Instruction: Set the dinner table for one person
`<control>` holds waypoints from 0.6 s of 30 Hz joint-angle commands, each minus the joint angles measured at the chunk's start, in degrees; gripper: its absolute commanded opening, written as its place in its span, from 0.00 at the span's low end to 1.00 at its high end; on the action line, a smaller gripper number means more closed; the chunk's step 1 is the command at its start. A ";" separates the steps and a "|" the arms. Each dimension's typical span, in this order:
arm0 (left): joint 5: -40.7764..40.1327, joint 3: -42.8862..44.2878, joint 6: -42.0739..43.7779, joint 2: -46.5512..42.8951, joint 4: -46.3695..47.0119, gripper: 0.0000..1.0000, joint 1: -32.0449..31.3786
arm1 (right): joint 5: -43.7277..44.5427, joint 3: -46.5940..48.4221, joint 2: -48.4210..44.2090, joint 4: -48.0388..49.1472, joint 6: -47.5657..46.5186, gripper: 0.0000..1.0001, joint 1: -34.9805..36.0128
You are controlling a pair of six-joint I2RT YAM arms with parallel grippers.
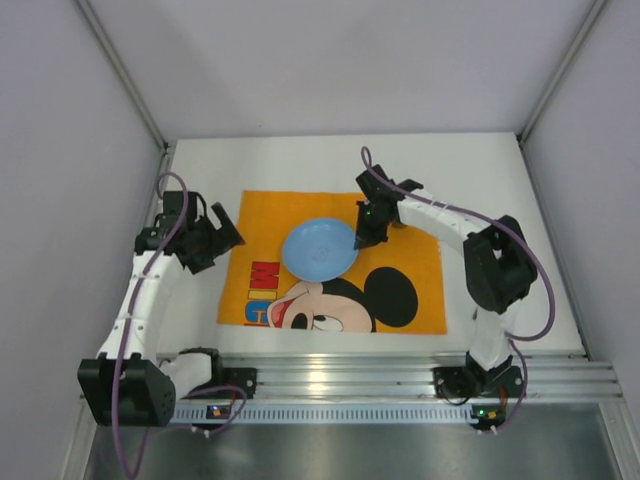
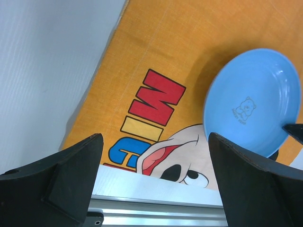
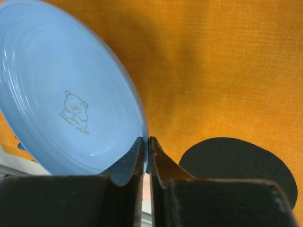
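The right gripper [image 3: 146,144] pinched the blue plate [image 1: 318,248] by its rim, tilted over the orange placemat [image 1: 420,265] mid-table [image 1: 480,170]. The left gripper [image 2: 152,137] hung wide open near the left edge. The mat looked laid and the plate not yet released, and no cutlery showed.

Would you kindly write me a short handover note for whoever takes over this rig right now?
The right gripper is shut on the rim of the blue plate, which looks tilted above the orange placemat.
The left gripper is open and holds nothing, near the placemat's left edge.
Done: the placemat lies spread on the white table, and the plate is over its middle, toward the far side.
Left: set the plate down flat and release it. No cutlery or cup shows in any view, so further items would have to be found first.
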 commanded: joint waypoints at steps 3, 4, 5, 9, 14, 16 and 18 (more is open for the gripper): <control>-0.91 -0.34 0.25 -2.83 -0.60 0.98 0.12 | 0.79 -2.36 0.08 0.87 -2.28 0.47 0.98; -0.82 -0.43 0.16 -2.74 -0.60 0.98 0.12 | 0.70 -2.27 -0.27 0.78 -2.63 0.53 1.07; -0.65 -0.25 -0.01 -2.57 -0.60 0.98 0.03 | 0.70 -2.01 -0.62 0.70 -3.51 0.57 1.07; -0.30 0.89 -0.45 -1.69 0.19 0.98 0.12 | 2.45 1.84 -5.89 -1.85 -5.80 0.70 1.86; 3.12 1.16 -2.03 0.68 3.35 0.98 0.12 | 10.09 5.55 -20.82 -4.92 -11.23 0.86 2.21; 7.24 1.07 -2.13 2.08 6.76 0.98 -0.75 | 17.55 5.29 -27.91 -6.68 -13.18 1.00 0.82; 7.53 1.94 -2.13 3.14 8.45 0.98 -4.34 | 20.99 2.23 -32.86 -7.30 -14.94 1.00 -2.34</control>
